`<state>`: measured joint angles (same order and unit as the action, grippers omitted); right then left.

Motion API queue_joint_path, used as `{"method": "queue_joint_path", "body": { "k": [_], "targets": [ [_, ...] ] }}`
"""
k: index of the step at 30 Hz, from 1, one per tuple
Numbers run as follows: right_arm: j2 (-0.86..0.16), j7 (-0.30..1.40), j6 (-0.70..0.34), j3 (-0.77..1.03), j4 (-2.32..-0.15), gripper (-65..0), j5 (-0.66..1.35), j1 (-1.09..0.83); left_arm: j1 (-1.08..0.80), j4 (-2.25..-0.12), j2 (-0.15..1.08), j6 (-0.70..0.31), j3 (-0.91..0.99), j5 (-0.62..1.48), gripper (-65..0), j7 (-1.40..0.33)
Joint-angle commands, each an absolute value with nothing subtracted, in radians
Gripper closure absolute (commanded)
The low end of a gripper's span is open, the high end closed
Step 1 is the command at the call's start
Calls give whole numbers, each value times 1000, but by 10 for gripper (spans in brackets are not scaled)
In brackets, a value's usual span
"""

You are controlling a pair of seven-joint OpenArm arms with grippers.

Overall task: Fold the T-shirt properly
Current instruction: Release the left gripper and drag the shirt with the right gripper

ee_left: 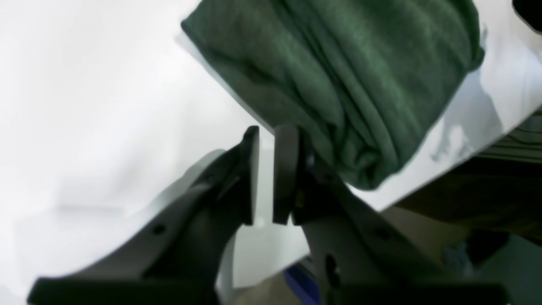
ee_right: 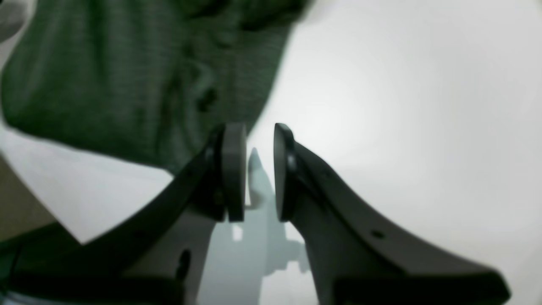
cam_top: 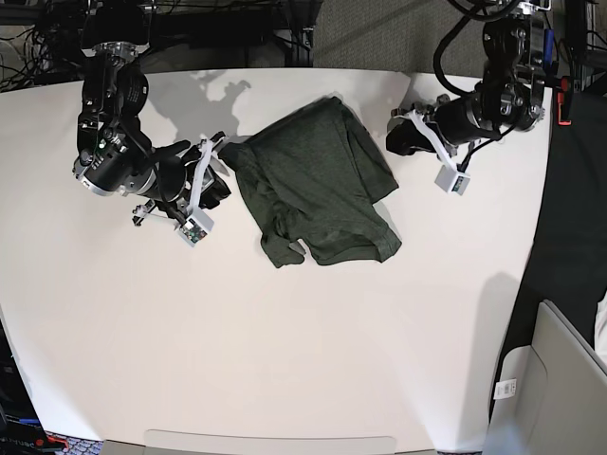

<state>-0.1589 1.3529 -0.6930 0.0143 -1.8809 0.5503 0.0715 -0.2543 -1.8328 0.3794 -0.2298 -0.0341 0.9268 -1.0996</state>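
The T-shirt [cam_top: 318, 185] is a dark olive-green garment lying crumpled and partly folded on the white table [cam_top: 285, 360], toward the back middle. My right gripper [cam_top: 221, 173] sits at the shirt's left edge. In the right wrist view its pads [ee_right: 259, 169] stand a narrow gap apart with only table between them, and the T-shirt [ee_right: 127, 80] fills the upper left behind one finger. My left gripper [cam_top: 398, 135] hangs just off the shirt's right side. Its pads [ee_left: 266, 173] are also slightly apart and hold nothing, with the bunched T-shirt [ee_left: 338, 76] right behind them.
The table's far edge runs close behind both arms, with cables and dark gear beyond it. The table's right edge [cam_top: 541, 218] drops to a dark floor, where a grey chair-like object [cam_top: 560, 379] stands at the lower right.
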Motion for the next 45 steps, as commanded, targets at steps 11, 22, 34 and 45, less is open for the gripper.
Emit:
{"method": "queue_joint_path", "body": {
  "k": [11, 22, 34, 45],
  "targets": [
    [-31, 1336, -698, -18, -1834, -96, 590, 73, -186, -1751, 351, -236, -173, 940, -68, -1064],
    [-31, 1336, -698, -16, -1839, -96, 595, 27, -15, -1643, 302, -236, -305, 938, -68, -1044],
    [1, 1336, -698, -19, -1857, -96, 595, 21, 117, -1509, 280, -234, -415, 938, -68, -955],
    [131, 1330, -698, -170, -1655, -96, 483, 173, -84, -1692, 453, -234, -91, 940, -68, -960]
  ]
}}
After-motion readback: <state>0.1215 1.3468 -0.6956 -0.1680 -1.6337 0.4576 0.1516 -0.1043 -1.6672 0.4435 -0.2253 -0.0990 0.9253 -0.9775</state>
